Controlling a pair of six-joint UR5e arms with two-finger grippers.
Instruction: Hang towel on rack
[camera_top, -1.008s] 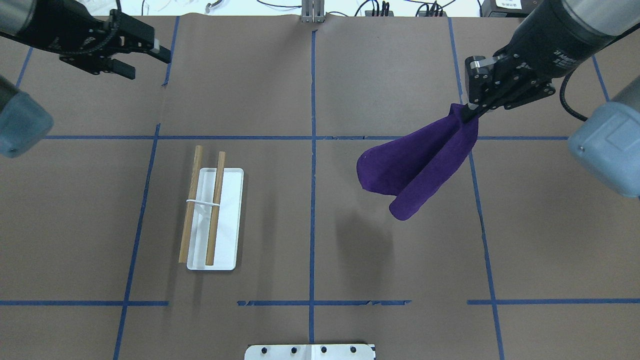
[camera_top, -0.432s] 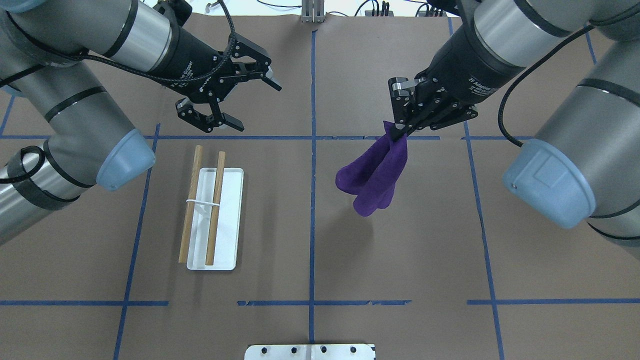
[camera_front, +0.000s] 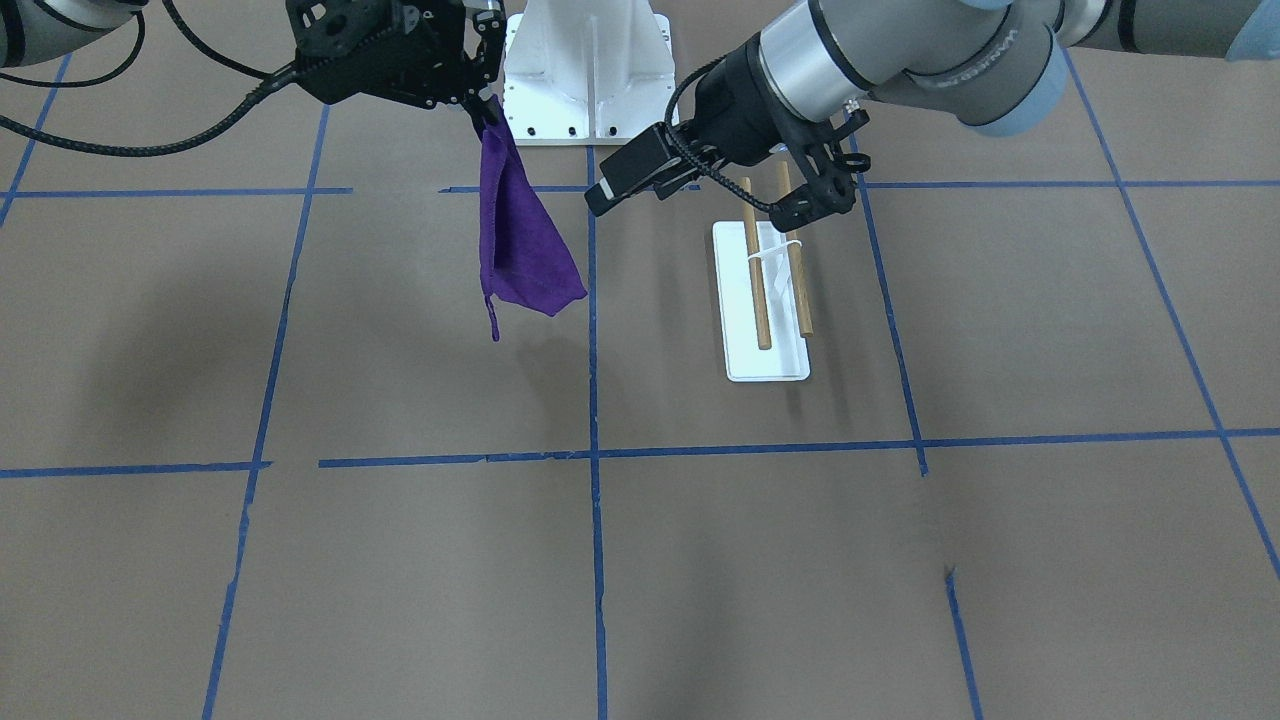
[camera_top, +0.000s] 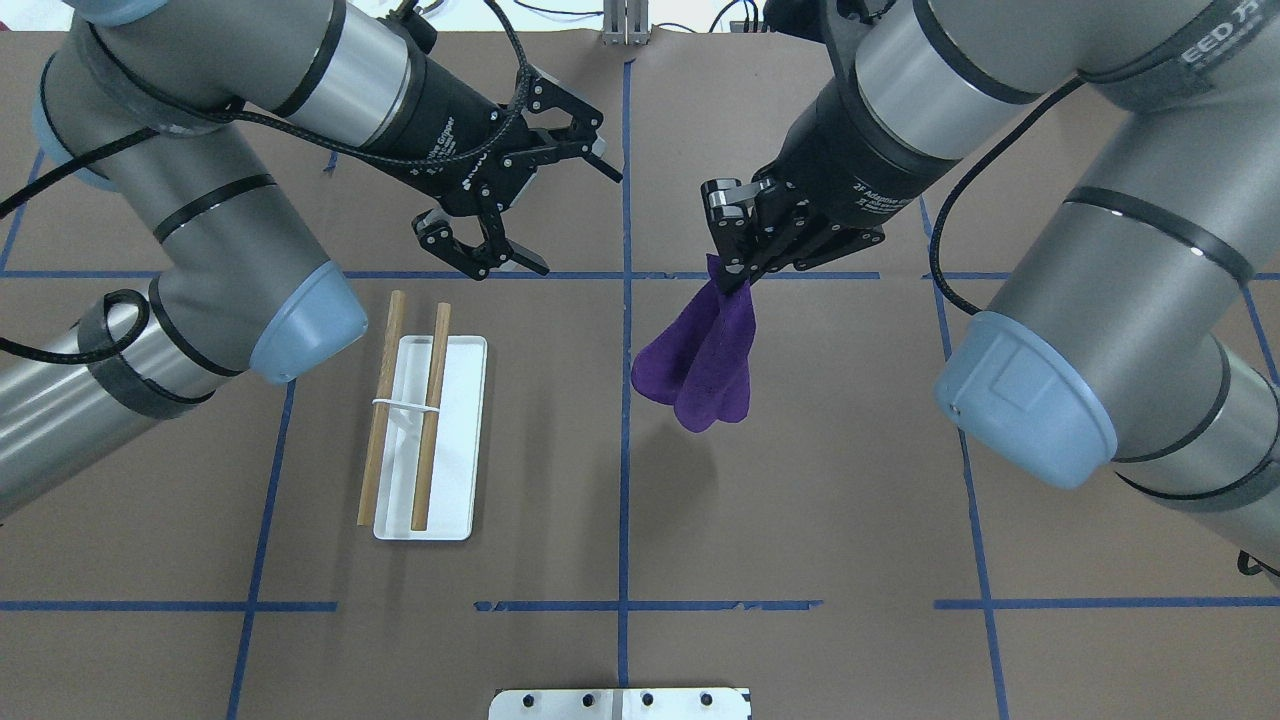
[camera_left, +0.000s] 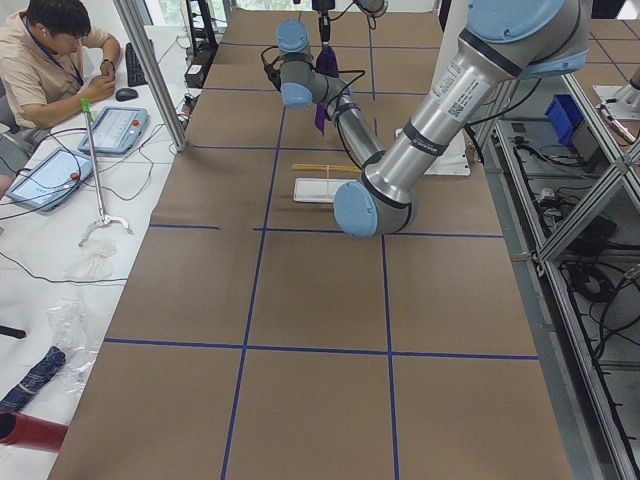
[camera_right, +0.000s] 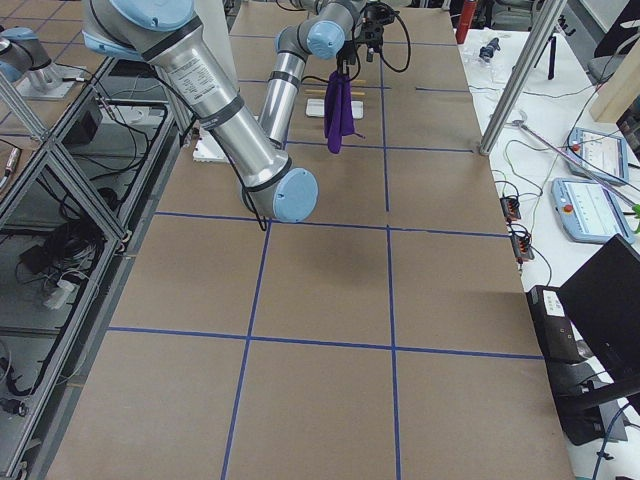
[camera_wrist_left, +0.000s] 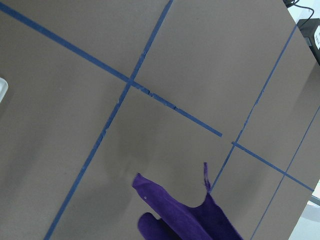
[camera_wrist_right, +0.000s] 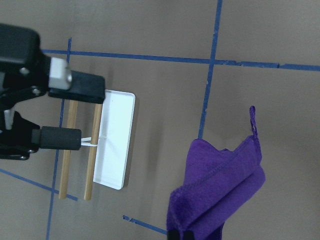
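Observation:
A purple towel (camera_top: 700, 370) hangs folded from my right gripper (camera_top: 735, 280), which is shut on its top corner, above the table just right of the centre line. It also shows in the front view (camera_front: 520, 240) and the right wrist view (camera_wrist_right: 220, 195). The rack (camera_top: 432, 410) has two wooden dowels over a flat white base plate (camera_top: 458, 450) and stands left of centre. My left gripper (camera_top: 572, 220) is open and empty. It hovers beyond the rack's far end, between the rack and the towel. The left wrist view shows the towel's lower edge (camera_wrist_left: 185, 220).
A white bolted pedestal (camera_front: 590, 70) stands at the robot's edge of the table, also in the overhead view (camera_top: 620, 703). Blue tape lines cross the brown table cover. A person (camera_left: 50, 60) sits at a side desk beyond the table's far edge.
Both arms have swung in toward the table's centre. The right gripper has carried the towel leftward. The open left gripper has moved right, past the rack's far end, toward the towel.

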